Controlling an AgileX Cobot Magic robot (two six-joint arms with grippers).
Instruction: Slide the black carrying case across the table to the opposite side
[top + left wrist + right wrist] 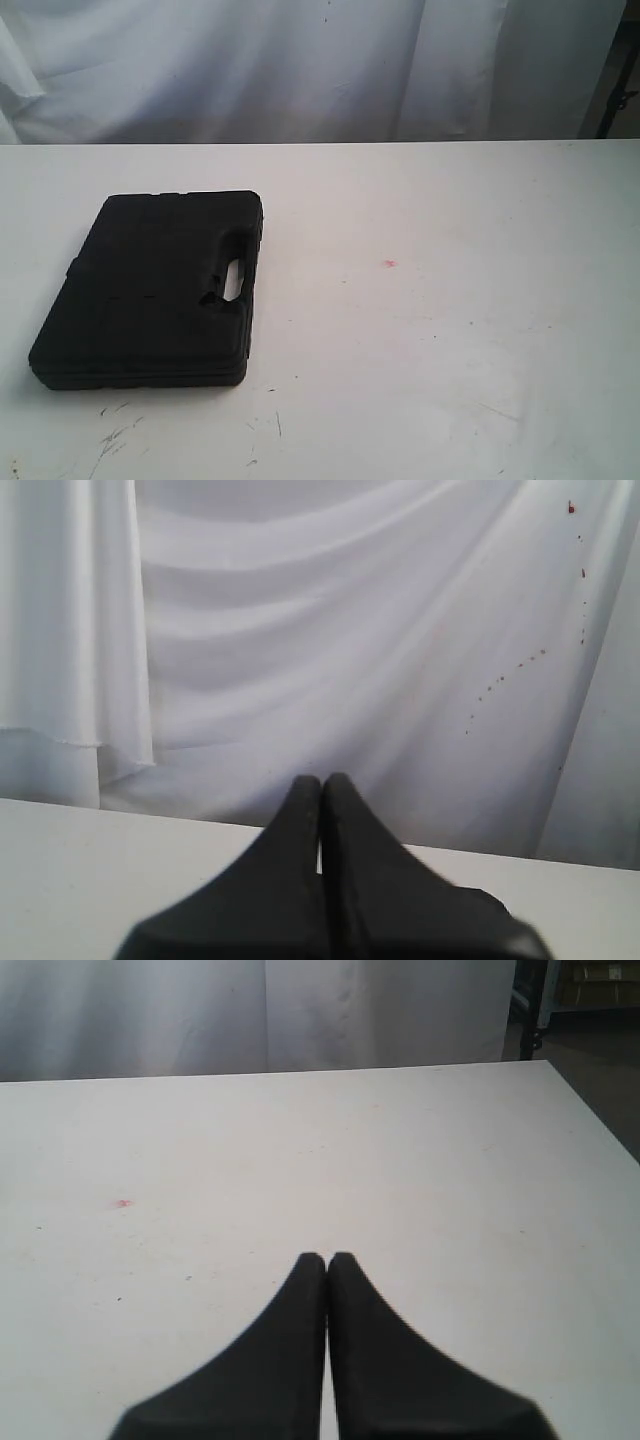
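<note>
Lying flat on the left part of the table [450, 330], as the exterior view showed it, the black carrying case [150, 290] was closed, its handle cutout [235, 278] along the side that faced the middle of the white tabletop. A tiny pink spot [390, 263] marked the bare surface to the right of the case, well apart from it, and a few dark scuff marks [115, 437] sat near the front edge just below the case. A white curtain [300, 60] hung behind the table's far edge. The left gripper [321, 785] had its two black fingers pressed together tip to tip, gripping nothing, and it pointed over the table toward the draped curtain. The right gripper [327, 1260] was likewise closed, with only a hairline seam between its fingers and nothing caught there; it hung above bare tabletop, the pink spot lying off to one side ahead of it.
</note>
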